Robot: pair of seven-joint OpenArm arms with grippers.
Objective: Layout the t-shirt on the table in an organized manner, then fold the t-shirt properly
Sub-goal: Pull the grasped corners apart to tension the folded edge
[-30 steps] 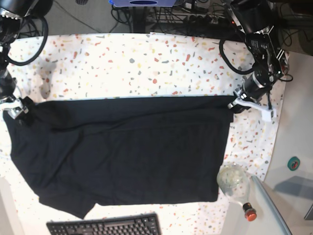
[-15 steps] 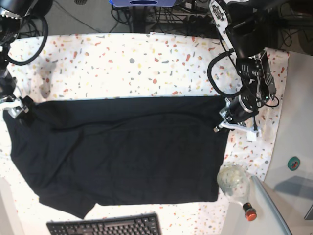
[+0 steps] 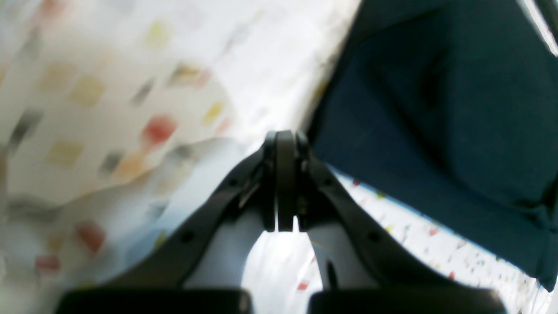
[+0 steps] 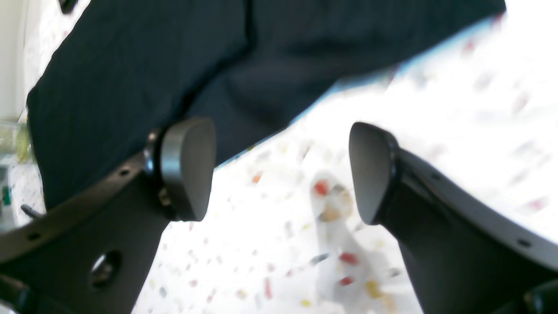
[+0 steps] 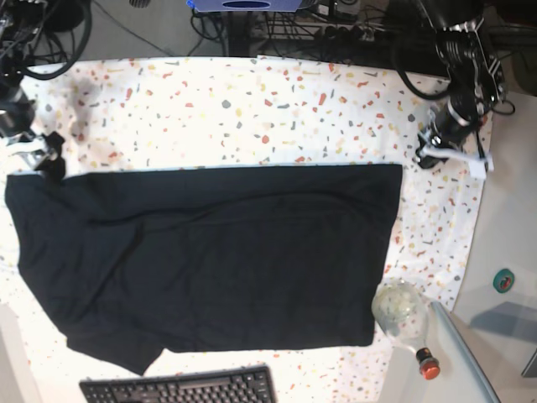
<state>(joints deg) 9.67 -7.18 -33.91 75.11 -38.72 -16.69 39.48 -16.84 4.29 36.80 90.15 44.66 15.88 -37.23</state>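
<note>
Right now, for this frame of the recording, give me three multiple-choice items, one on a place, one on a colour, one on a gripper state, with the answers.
1. Where is the black keyboard?
A. at the base view's bottom edge, below the shirt
B. on the shirt
C. at the top edge

2. What colour is the cap of the clear round bottle?
A. blue
B. red-orange
C. white

3. How do the grippers stand?
A. both shut
B. left gripper shut, right gripper open
C. both gripping cloth

Answers:
1 A, it lies below the plain black cloth t-shirt on the speckled white table.
2 B, the cap is red-orange.
3 B, the left fingers meet; the right pads stand apart, empty.
</note>
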